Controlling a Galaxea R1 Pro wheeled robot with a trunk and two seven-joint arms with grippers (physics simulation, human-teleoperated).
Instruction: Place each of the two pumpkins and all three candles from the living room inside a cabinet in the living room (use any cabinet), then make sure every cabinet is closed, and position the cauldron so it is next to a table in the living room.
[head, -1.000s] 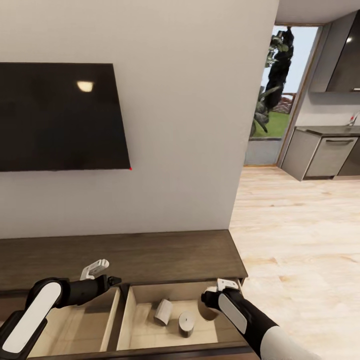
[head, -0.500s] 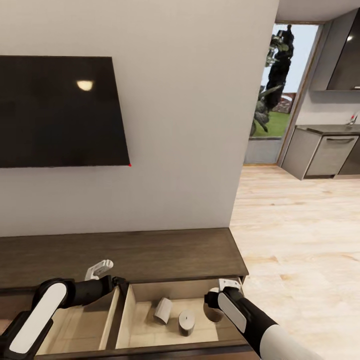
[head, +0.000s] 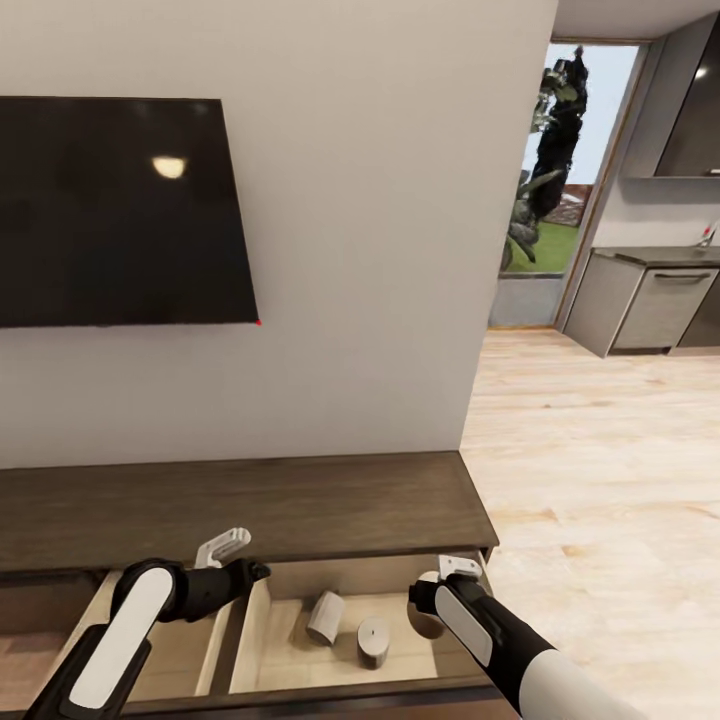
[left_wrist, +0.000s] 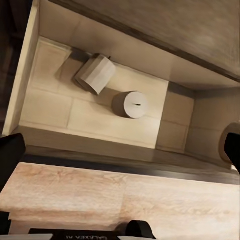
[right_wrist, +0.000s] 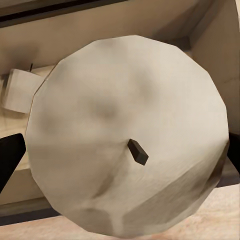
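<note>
Living room, off-white wall, black TV (head: 120, 210), wood-plank floor (head: 600, 480). Dark cabinet (head: 250, 505) with drawer open. Two candles inside: one toppled (head: 325, 617), one upright (head: 373, 642), just beside each other. Right pincer (head: 432, 618) over drawer's right end, pinching third candle (right_wrist: 125, 135). Left pincer (head: 240, 560) above drawer divider, fingers spread, holding nothing.

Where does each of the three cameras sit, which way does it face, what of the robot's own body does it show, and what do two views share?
Head view: high on the robot, facing forward and down at the cabinet, the TV and the kitchen doorway; both arms show.
Left wrist view: above the open drawer, looking down at two candles; dark fingers at the edge.
Right wrist view: close behind a third candle held over the drawer.
Shared: the head and left wrist views both show the tipped candle and the upright one.
</note>
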